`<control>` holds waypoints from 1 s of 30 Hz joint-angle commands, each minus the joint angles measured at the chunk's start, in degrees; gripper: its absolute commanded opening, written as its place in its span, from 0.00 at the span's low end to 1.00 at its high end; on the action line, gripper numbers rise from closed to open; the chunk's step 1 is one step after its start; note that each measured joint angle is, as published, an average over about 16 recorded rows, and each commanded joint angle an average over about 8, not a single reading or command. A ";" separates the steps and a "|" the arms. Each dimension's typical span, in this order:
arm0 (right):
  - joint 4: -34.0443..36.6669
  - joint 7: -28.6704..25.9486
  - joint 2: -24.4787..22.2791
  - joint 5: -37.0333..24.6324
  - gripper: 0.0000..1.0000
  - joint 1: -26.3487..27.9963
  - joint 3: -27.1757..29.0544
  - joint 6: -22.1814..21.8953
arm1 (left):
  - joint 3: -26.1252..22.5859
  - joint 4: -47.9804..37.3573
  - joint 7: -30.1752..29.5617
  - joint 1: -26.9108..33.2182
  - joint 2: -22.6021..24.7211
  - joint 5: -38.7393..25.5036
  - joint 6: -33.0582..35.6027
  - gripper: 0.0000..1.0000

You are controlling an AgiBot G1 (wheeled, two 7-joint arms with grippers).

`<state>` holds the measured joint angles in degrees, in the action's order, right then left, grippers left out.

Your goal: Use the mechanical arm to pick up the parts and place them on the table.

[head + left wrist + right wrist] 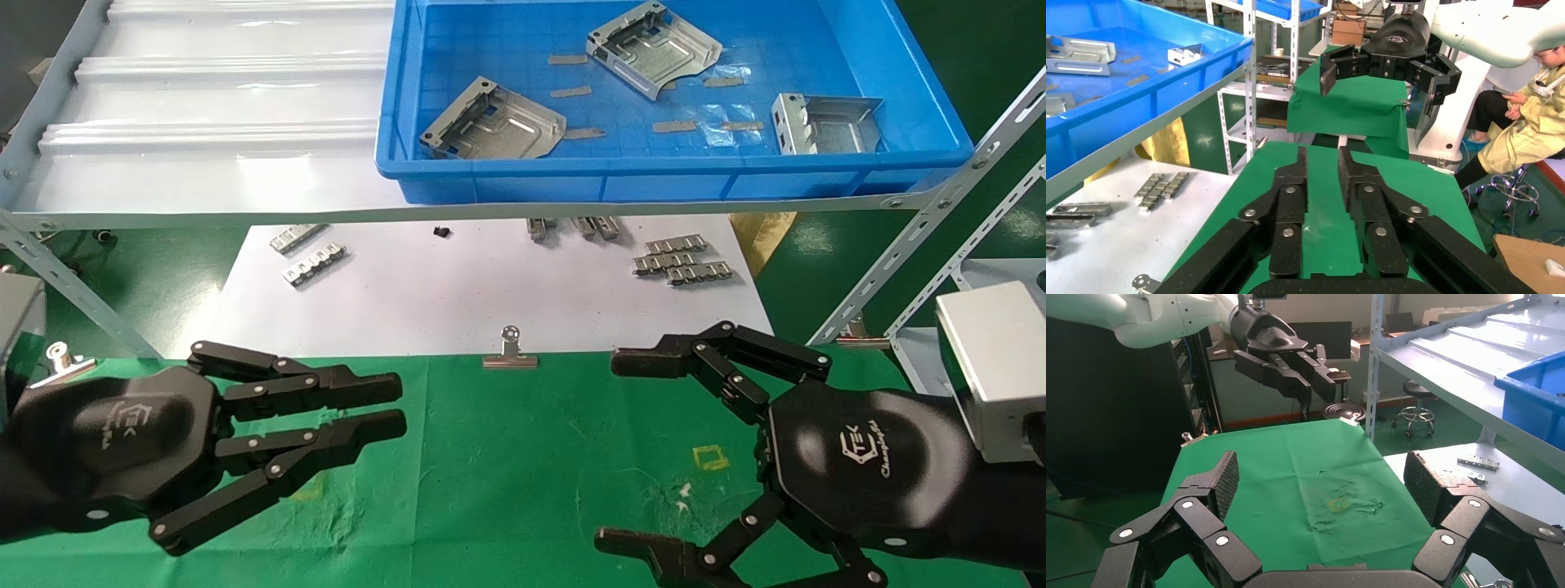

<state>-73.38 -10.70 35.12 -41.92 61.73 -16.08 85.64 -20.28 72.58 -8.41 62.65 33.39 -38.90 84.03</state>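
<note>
Two black mechanical arms hover low over the green-clothed table [523, 457], neither holding anything. The left gripper [400, 407] points across the cloth with its fingers drawn nearly together, only a narrow gap between them. The right gripper [617, 449] is spread wide, one finger [654, 359] reaching toward the table's far edge and the other near the robot. Three silvery sheet-metal parts lie well apart in the blue bin [678, 184] on the pale grey shelf [221, 106] beyond the table: one [494, 122] at the bin's left, one [654, 47] further back, one [825, 124] at its right. A silver binder clip [510, 353] sits at the cloth's far edge, and ridged metal strips [680, 261] rest on the white sheet [458, 302].
</note>
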 commanded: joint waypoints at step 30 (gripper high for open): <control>1.97 0.69 2.61 -1.93 1.00 4.42 0.56 -5.10 | 0.00 -0.01 0.00 0.01 0.00 0.00 0.00 0.00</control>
<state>-70.43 -10.09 38.55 -45.39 67.59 -16.20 79.66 -20.29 72.57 -8.41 62.65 33.39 -38.90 84.04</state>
